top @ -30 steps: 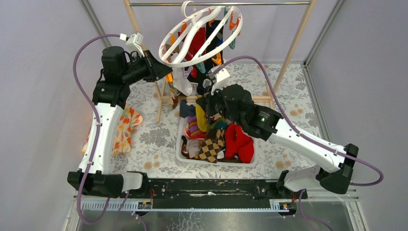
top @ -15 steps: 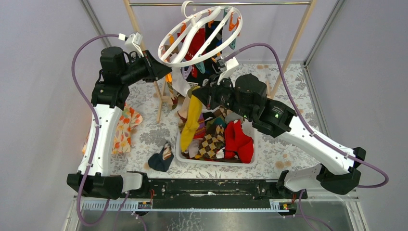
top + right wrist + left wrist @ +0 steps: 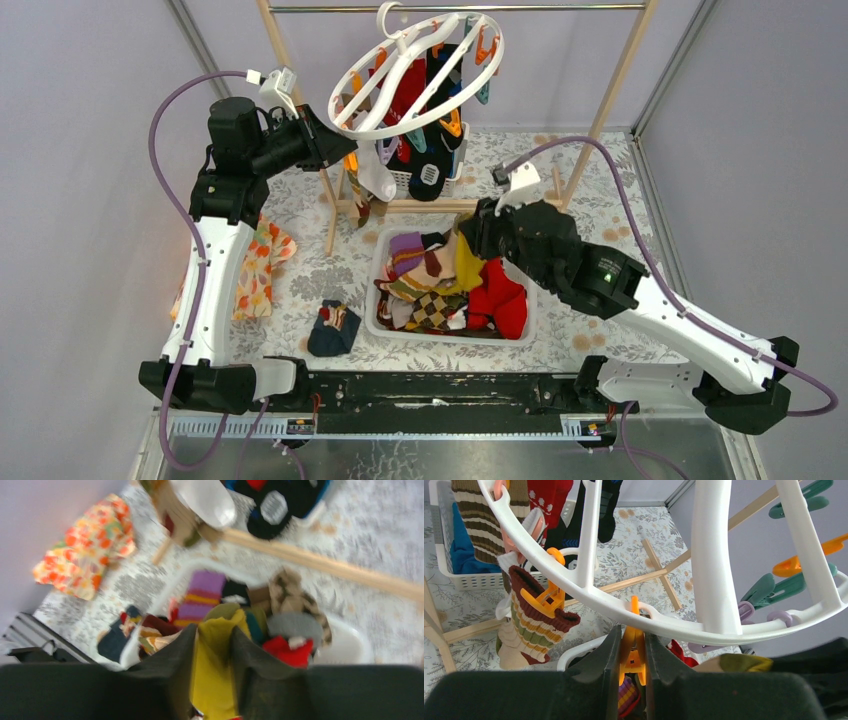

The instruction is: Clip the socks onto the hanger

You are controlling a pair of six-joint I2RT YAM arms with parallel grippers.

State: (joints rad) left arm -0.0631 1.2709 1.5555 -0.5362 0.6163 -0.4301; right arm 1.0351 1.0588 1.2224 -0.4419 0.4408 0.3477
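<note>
**Two-arm sock-hanging set-up, seen from above and from each wrist.** The white plastic oval ring hanger (image 3: pixel 674 627), with cross bars and dangling clips, hangs from the metal rod of the wooden-framed rack (image 3: pixel 612 90) at the far side of the table (image 3: pixel 300 285). Several socks hang from it, among them a brown-and-cream striped sock (image 3: pixel 541 625).

The fingers of the left arm (image 3: pixel 610 652) pinch one orange plastic clip (image 3: pixel 632 662) under the left rim of the ring. This is probably to squeeze the clip's mouth open and steady the hanger so that a sock can be fed in.

The fingers of the right arm (image 3: pixel 182 655) hang over the white plastic basket (image 3: pixel 450 340) at mid-table, where the unhung mixed-colour socks (image 3: pixel 437 305) lie heaped. A yellow fabric sock (image 3: pixel 215 680) lies between these fingers. The wrist view is blurred, so it cannot be told whether they clamp the sock or stand loose around it.

One dark blue sock (image 3: pixel 333 330) lies alone on the table, left of the basket and near the arm bases. The step in hand appears to be fetching the next sock, and much of the pile is not yet hung.
</note>
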